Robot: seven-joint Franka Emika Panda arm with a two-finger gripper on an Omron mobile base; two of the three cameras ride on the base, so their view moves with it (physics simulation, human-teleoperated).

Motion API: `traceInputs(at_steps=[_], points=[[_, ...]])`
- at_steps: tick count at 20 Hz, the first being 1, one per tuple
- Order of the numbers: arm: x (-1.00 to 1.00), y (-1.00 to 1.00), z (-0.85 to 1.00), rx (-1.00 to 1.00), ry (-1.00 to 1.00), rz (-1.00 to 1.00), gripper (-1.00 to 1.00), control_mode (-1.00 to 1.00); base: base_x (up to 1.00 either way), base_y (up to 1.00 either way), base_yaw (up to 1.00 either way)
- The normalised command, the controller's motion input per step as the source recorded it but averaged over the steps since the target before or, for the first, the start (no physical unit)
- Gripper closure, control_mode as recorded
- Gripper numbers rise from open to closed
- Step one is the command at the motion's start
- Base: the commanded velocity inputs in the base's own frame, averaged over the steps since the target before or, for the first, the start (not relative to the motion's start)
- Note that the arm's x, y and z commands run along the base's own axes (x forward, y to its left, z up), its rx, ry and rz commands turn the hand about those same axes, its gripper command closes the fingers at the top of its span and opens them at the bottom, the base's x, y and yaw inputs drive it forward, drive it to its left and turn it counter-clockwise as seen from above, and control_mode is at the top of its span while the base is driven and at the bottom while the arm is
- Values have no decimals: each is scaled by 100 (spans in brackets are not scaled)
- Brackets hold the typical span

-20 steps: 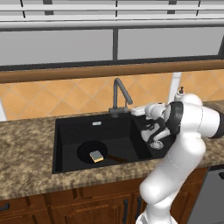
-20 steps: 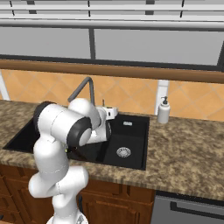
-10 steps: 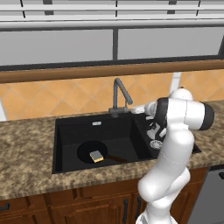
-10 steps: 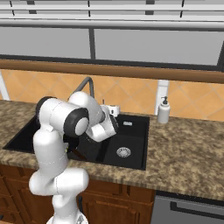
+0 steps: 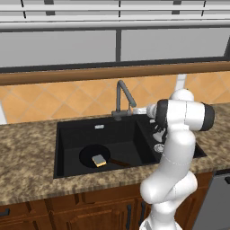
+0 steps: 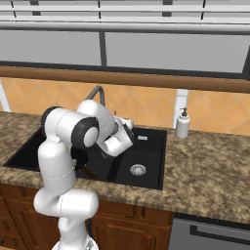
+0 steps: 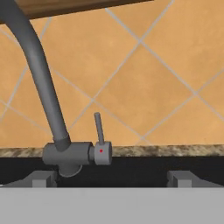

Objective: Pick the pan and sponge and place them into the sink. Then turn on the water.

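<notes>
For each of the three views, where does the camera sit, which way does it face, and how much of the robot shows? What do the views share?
Left base view: behind the arm's left, looking forward and down at the sink, with pan and sponge in the large basin; the arm rises lower right.
Right base view: behind its right, facing the same sink and soap bottle; the arm rises lower left.
Hand view: on the hand, open, facing the faucet and its lever; both fingertips show.
Shared: all three show the faucet; both base views show sink and arm.
</notes>
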Motion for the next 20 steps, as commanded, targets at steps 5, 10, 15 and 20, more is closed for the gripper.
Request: traceInputs(at_steps=[5, 10, 15, 20], points=[[0, 0, -18, 13, -10, 0, -100, -100, 0, 0, 0], [0, 0, -25, 2, -21, 0, -100, -100, 0, 0, 0], [-5, 1, -44, 0, -19, 2, -100, -100, 0, 0, 0], [-7, 8, -47, 0, -5, 0, -100, -100, 0, 0, 0]])
